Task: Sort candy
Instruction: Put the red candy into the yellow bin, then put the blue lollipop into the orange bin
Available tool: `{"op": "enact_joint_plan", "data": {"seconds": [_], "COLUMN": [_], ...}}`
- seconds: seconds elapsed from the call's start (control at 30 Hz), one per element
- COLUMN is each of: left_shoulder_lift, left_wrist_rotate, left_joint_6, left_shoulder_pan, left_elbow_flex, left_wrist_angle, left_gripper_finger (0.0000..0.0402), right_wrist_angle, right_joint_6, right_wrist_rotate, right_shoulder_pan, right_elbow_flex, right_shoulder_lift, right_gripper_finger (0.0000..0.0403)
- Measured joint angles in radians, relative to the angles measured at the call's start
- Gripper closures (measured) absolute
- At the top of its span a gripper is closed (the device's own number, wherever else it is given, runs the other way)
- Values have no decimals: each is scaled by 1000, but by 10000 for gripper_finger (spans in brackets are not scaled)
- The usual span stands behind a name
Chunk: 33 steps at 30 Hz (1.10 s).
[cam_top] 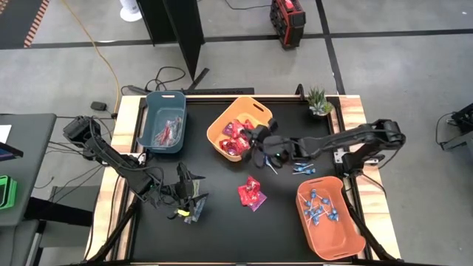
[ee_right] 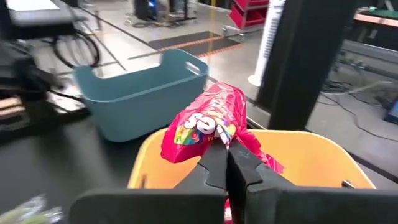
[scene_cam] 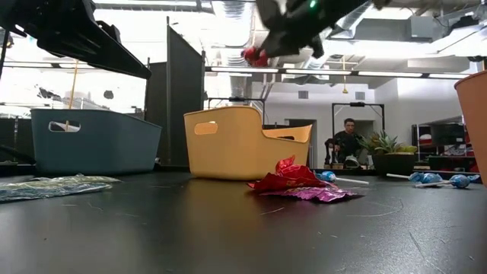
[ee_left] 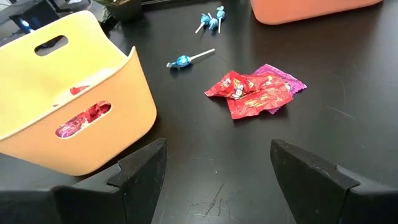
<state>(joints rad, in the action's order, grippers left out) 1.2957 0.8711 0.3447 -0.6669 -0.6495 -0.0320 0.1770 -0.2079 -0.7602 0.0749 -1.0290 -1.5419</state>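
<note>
On the left of the black worktop (cam_top: pixel 222 222), the left gripper (cam_top: pixel 185 193) sits low with its jaws wide apart and nothing between them. Thin clear stick packets (cam_top: pixel 194 209) lie right by it. Ahead of these jaws, two red packets (ee_left: pixel 252 92) lie crumpled together on the bare worktop, well out in front and not touched. One blue lollipop (ee_left: pixel 182 61) lies a bit past them.

Behind the left arm stands the blue bin (cam_top: pixel 163 120) with some candy inside.

In the middle stands the yellow bin (cam_top: pixel 238 127), with red packets (cam_top: pixel 235 137) in it. The right gripper (cam_top: pixel 259 135) hangs over this bin. Its jaws are pinched tight on one red packet (ee_right: pixel 205 124), which sticks up above the tips, right over the open bin.

A few more blue lollipops (cam_top: pixel 301 168) lie on the worktop between the yellow bin and the orange bin (cam_top: pixel 329 218). The orange bin holds a bunch of blue lollipops (cam_top: pixel 321 210). A small green plant (cam_top: pixel 318 100) stands at the far right corner.
</note>
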Motion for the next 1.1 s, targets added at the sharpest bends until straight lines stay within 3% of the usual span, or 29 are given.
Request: {"op": "enact_joint_plan", "data": {"seconds": [0.13, 0.23, 0.37, 0.47, 0.6, 0.8, 1.1], "left_shoulder_lift": [0, 0, 0, 0, 0, 0, 0], "left_wrist_rotate": [0, 0, 0, 0, 0, 0, -1], "left_joint_6": [0, 0, 0, 6, 13, 10, 13], "left_shoulder_pan": [0, 0, 5, 8, 8, 8, 25], "left_elbow_flex": [0, 0, 0, 0, 0, 0, 0], "left_wrist_angle": [0, 0, 0, 0, 0, -2, 0], "left_gripper_finger": [120, 120, 120, 120, 120, 120, 120], "right_wrist_angle": [9, 8, 8, -38, -278, -709, -771], "right_joint_6": [-1, -39, -53, -45, -77, -326, -394], "right_wrist_rotate": [33, 103, 122, 127, 141, 261, 370], "right_shoulder_pan": [-46, -74, -83, -69, -24, 38, 12], "right_elbow_flex": [0, 0, 0, 0, 0, 0, 0], "right_shoulder_lift": [-37, -51, -48, -24, 43, 89, -36], "right_gripper_finger": [325, 256, 163, 124, 114, 118, 118]}}
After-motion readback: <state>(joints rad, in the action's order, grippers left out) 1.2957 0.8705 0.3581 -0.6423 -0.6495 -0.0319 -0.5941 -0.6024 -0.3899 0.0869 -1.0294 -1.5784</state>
